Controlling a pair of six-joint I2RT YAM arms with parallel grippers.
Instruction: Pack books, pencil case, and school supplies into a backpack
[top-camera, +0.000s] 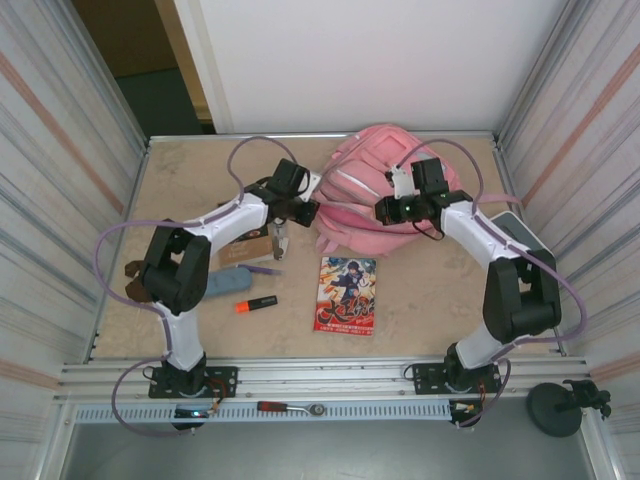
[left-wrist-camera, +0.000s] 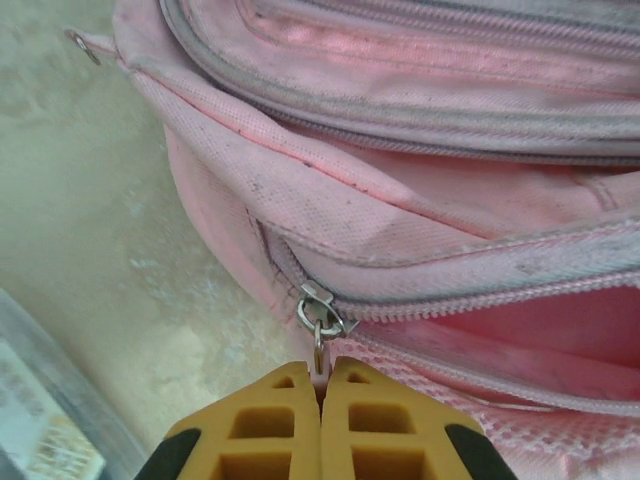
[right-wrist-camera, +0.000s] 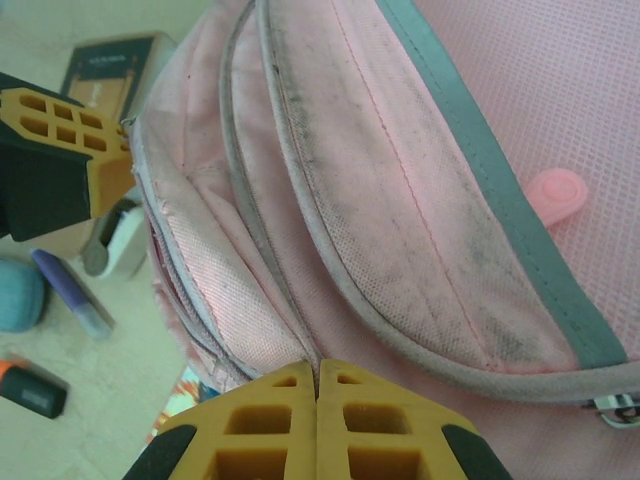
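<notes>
Two grippers touch the large pink fabric backpack (top-camera: 365, 165) at the far middle of the pale table (top-camera: 430, 290). The left gripper (left-wrist-camera: 320, 372) has its jaws pinched on a small metal zipper pull (left-wrist-camera: 318, 330); the right gripper (right-wrist-camera: 318, 368) has its jaws pressed together against a grey-piped pocket edge (right-wrist-camera: 345, 295).

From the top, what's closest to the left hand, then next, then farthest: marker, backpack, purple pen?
1. backpack: the left hand pinches its zipper pull.
2. purple pen, toward the near edge.
3. marker, nearer that edge still.
</notes>
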